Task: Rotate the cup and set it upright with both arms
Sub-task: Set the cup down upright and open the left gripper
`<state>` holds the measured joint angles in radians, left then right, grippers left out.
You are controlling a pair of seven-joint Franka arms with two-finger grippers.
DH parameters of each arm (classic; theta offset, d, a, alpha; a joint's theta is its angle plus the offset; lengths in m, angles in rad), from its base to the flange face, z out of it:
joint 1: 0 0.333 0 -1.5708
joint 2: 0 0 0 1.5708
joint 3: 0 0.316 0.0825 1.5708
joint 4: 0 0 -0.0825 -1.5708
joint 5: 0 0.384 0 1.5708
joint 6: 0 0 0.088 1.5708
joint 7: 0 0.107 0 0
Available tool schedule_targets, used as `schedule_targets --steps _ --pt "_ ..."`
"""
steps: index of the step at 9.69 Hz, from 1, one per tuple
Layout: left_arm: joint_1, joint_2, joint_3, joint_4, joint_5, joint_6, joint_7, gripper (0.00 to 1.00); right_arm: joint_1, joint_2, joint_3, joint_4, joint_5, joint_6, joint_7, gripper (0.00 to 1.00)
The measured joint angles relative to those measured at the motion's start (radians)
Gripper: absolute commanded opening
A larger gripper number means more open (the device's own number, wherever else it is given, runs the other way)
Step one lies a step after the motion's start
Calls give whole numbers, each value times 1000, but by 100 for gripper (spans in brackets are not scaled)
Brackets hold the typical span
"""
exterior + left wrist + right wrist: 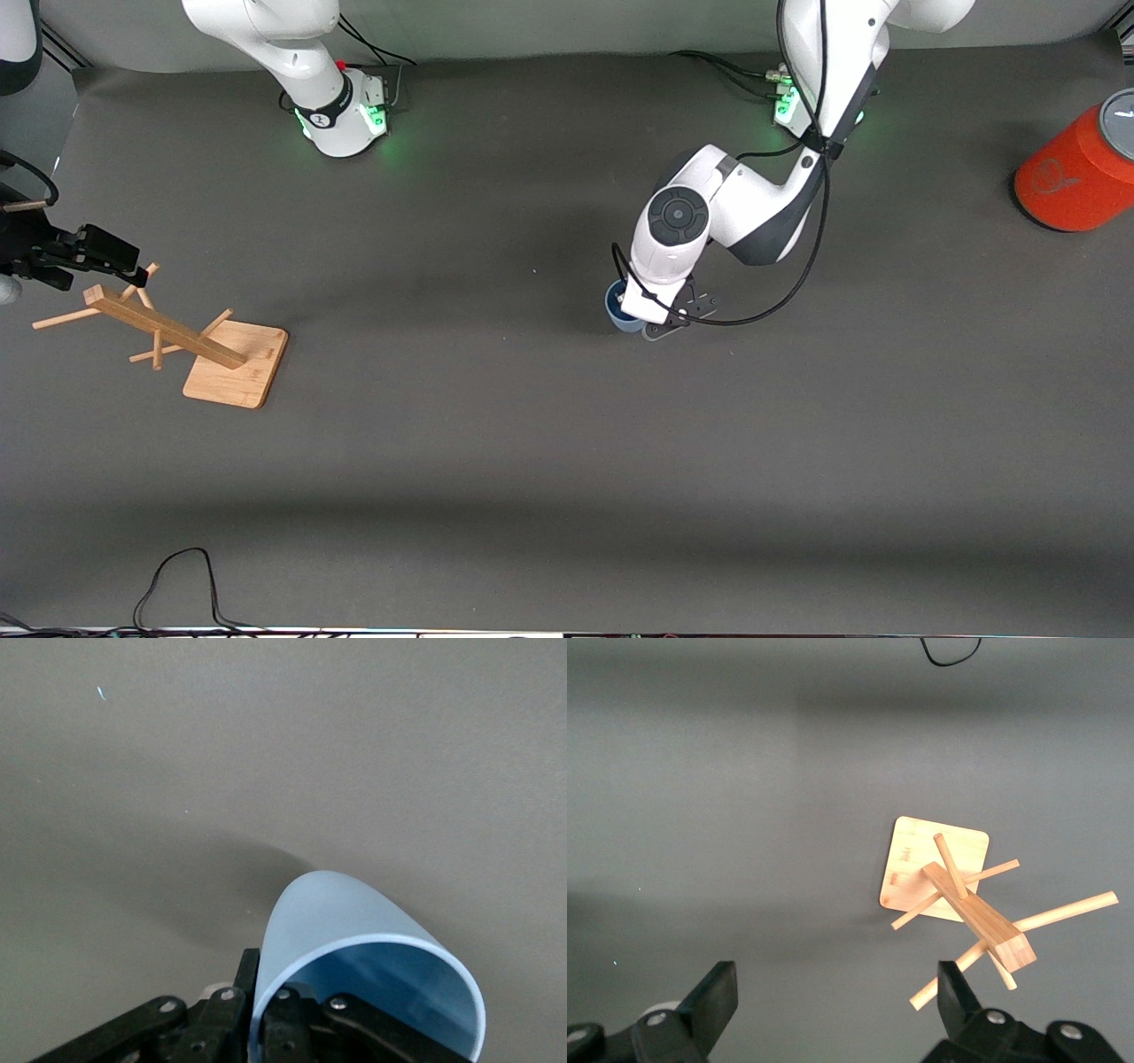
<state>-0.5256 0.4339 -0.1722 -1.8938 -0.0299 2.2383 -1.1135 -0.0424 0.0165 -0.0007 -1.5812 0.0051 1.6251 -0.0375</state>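
Observation:
The pale-blue cup (614,309) is near the middle of the table, mostly hidden under the left arm's hand in the front view. My left gripper (654,324) is shut on its rim. In the left wrist view the cup (341,912) is tilted, its darker blue inside facing the camera. Its wall is pinched in the left gripper (263,1014), one of the fingers (249,967) outside and the other inside. My right gripper (124,257) hangs open over the wooden rack at the right arm's end of the table. Nothing is between its jaws in the right wrist view (837,997).
A wooden peg rack (164,330) stands on its square base (244,370) at the right arm's end; it also shows in the right wrist view (966,904). A large orange cylinder (1067,177) lies at the left arm's end. A black cable (177,580) loops at the front edge.

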Motion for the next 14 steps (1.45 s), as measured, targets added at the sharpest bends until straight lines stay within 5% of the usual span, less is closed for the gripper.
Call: schedule_targets --steps 4,5,6,10,14 --pt "0 29 0 -8 0 30 -1 49 0 1 0 0 0 0 -1 100" --pt "0 37 0 -8 0 33 -1 69 0 1 0 0 0 0 -1 100" --pt "0 41 0 -8 0 34 -1 100 0 2 0 0 0 0 -1 100" --pt "10 -12 2 42 12 -86 74 100 0 3 -1 -1 0 0 -1 100" --pt "202 -227 17 136 39 -343 398 100 3 4 0 -2 0 -1 -1 100"
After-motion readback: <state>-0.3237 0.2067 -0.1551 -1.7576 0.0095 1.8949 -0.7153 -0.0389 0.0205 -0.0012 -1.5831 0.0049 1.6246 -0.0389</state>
